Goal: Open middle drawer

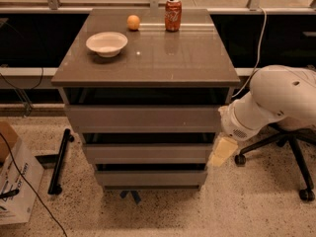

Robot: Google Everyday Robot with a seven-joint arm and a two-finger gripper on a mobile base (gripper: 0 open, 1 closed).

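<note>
I had the gripper (222, 153) low at the camera-right end of the middle drawer (145, 153), whose seemingly shut front stretched sideways away from it between the cabinet's (187, 63) other two, though whether that gripper was clenched or released I couldn't tell.

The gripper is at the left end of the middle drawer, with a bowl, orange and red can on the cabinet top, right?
Not quite: the camera view shows the gripper at the right end of the middle drawer, not the left. The bowl, orange and red can are on the cabinet top.
</note>
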